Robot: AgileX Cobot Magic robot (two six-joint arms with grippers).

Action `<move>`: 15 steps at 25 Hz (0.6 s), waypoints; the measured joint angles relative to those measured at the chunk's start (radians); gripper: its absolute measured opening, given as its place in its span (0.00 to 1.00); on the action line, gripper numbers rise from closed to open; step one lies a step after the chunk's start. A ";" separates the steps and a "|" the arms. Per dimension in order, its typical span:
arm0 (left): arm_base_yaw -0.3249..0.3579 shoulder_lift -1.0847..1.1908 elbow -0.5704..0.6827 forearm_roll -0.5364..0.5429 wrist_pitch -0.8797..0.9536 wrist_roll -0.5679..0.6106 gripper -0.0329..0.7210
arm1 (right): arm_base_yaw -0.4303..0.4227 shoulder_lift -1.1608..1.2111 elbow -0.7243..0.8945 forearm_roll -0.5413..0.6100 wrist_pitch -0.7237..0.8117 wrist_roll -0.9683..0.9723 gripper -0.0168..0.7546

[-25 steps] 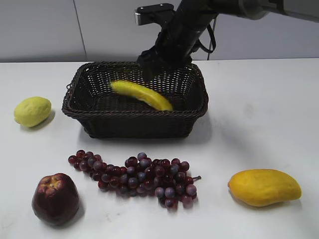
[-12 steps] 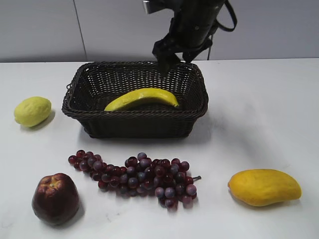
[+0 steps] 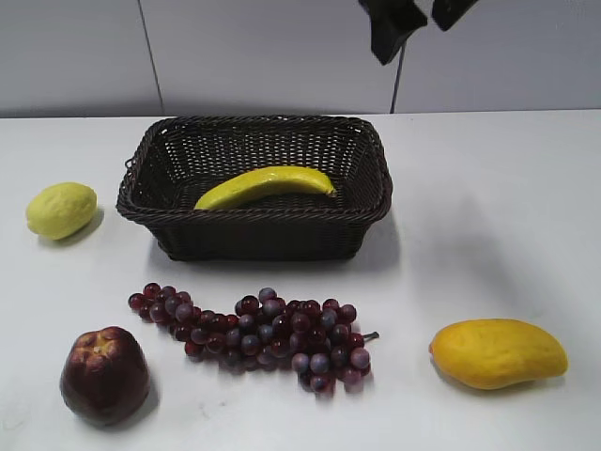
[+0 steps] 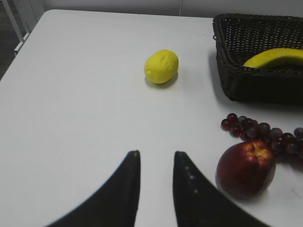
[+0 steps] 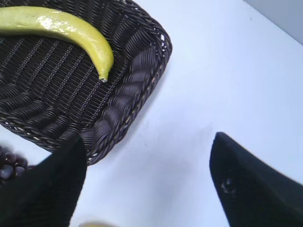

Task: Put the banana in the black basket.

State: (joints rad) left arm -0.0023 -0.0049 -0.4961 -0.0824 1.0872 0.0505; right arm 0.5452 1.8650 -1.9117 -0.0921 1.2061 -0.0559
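The banana (image 3: 264, 184) lies flat inside the black basket (image 3: 161, 150) at the table's middle back. It also shows in the right wrist view (image 5: 61, 26), on the basket's woven floor (image 5: 52, 80), and in the left wrist view (image 4: 274, 57) inside the basket (image 4: 227, 47). My right gripper (image 3: 413, 23) is open and empty, high above the basket's back right corner; in its wrist view (image 5: 147, 142) the jaws hang wide over bare table. My left gripper (image 4: 156, 153) is part open and empty, high over the table's front left.
A lemon (image 3: 61, 209) lies left of the basket. A bunch of purple grapes (image 3: 254, 334) lies in front of it. A dark red apple (image 3: 104, 374) stands at the front left and a mango (image 3: 498, 352) at the front right.
My right gripper let go of the banana, which settled flat in the basket. The gripper then rose up and to the right, away from the basket.
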 joint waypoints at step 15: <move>0.000 0.000 0.000 0.000 0.000 0.000 0.35 | 0.000 -0.318 0.536 -0.054 0.003 0.145 0.81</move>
State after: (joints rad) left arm -0.0023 -0.0049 -0.4961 -0.0824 1.0872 0.0505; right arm 0.5452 1.5467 -1.3756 -0.1457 1.2090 0.0888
